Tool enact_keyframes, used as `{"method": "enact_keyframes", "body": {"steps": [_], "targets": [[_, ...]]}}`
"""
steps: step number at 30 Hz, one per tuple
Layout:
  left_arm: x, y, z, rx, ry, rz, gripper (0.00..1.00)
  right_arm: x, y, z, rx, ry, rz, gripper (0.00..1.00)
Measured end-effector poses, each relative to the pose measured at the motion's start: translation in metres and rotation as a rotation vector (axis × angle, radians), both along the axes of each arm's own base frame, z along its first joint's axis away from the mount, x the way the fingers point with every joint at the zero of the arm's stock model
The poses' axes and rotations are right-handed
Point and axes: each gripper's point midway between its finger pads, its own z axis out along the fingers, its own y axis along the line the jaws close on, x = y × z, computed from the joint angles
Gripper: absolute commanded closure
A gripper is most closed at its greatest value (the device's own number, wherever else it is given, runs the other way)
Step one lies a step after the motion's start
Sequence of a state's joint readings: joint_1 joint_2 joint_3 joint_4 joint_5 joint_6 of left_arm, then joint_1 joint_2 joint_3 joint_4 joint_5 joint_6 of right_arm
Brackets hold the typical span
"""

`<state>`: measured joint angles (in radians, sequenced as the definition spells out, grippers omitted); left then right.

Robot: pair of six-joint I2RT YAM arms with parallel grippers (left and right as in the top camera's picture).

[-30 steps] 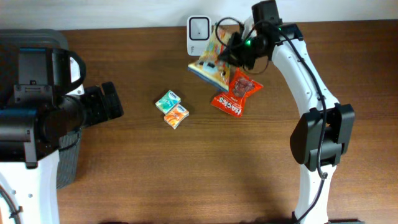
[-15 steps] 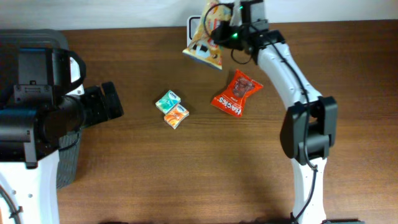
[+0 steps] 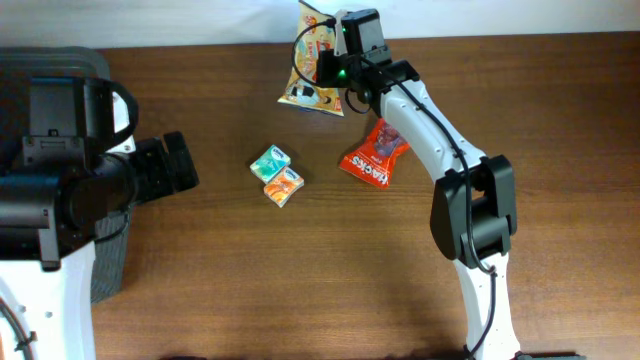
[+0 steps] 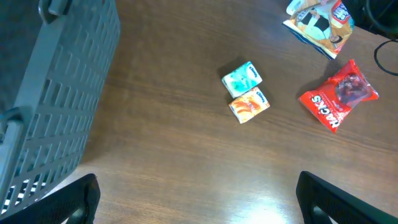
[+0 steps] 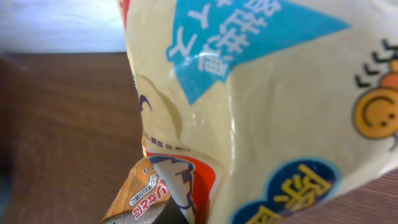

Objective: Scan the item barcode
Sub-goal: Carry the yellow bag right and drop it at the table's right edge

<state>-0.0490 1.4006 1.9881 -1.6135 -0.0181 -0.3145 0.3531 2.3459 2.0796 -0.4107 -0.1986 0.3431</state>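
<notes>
My right claw [image 3: 338, 68] is pressed together on the yellow snack bag [image 3: 310, 60], which hangs just in front of it over the far edge of the worktop [image 3: 400, 280]. My left claw [image 4: 199, 208] is spread wide and holds nothing, well away to that side. The slick film could slip from my pinch, or the bag could twist and turn its code away. I cannot find a barcode or a scanner in any view. The bag fills my wrist camera and hides my fingertips.
</notes>
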Motion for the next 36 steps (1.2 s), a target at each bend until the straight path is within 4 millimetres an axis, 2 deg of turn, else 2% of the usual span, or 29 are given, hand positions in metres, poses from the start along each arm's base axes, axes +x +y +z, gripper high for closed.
{"method": "enact_keyframes", "body": {"steps": [5,7,9,11,12,13,15,17,18,19,20,22,24,27,31,35,36], "targets": [[0.0,0.0,0.0,0.0,0.0,0.0,0.01,0.005,-0.013,-0.005,0.002,0.018,-0.039,0.96],[0.0,0.0,0.0,0.0,0.0,0.0,0.01,0.008,-0.024,-0.002,0.032,0.052,-0.09,0.96],[0.0,0.0,0.0,0.0,0.0,0.0,0.01,0.012,-0.048,0.001,0.069,0.099,-0.167,0.96],[0.0,0.0,0.0,0.0,0.0,0.0,0.01,0.017,-0.096,0.007,0.111,0.159,-0.29,0.96],[0.0,0.0,0.0,0.0,0.0,0.0,0.0,0.021,-0.14,0.016,0.138,0.179,-0.389,0.96],[0.0,0.0,0.0,0.0,0.0,0.0,0.01,0.019,-0.163,0.019,0.148,0.199,-0.439,0.96],[0.0,0.0,0.0,0.0,0.0,0.0,0.01,0.002,-0.221,0.025,0.178,0.286,-0.575,0.96],[0.0,0.0,0.0,0.0,0.0,0.0,0.01,-0.019,-0.307,0.037,0.221,0.334,-0.766,0.96],[0.0,0.0,0.0,0.0,0.0,0.0,0.01,-0.031,-0.337,0.037,0.231,0.361,-0.831,0.96],[0.0,0.0,0.0,0.0,-0.001,0.0,0.01,-0.049,-0.375,0.036,0.244,0.396,-0.919,0.96],[0.0,0.0,0.0,0.0,0.0,0.0,0.01,-0.063,-0.405,0.033,0.253,0.421,-0.986,0.96],[0.0,0.0,0.0,0.0,0.0,0.0,0.01,-0.086,-0.452,0.027,0.264,0.449,-1.079,0.96],[0.0,0.0,0.0,0.0,0.0,0.0,0.01,-0.106,-0.49,0.022,0.254,0.453,-1.129,0.96],[0.0,0.0,0.0,0.0,0.0,0.0,0.01,-0.132,-0.527,0.013,0.232,0.474,-1.179,0.96],[0.0,0.0,0.0,0.0,0.0,0.0,0.01,-0.164,-0.569,-0.005,0.204,0.493,-1.264,0.96],[0.0,0.0,0.0,0.0,0.0,0.0,0.01,-0.183,-0.604,-0.024,0.161,0.467,-1.313,0.95],[0.0,0.0,0.0,0.0,0.0,0.0,0.01,-0.19,-0.611,-0.029,0.152,0.468,-1.32,0.89]]}}
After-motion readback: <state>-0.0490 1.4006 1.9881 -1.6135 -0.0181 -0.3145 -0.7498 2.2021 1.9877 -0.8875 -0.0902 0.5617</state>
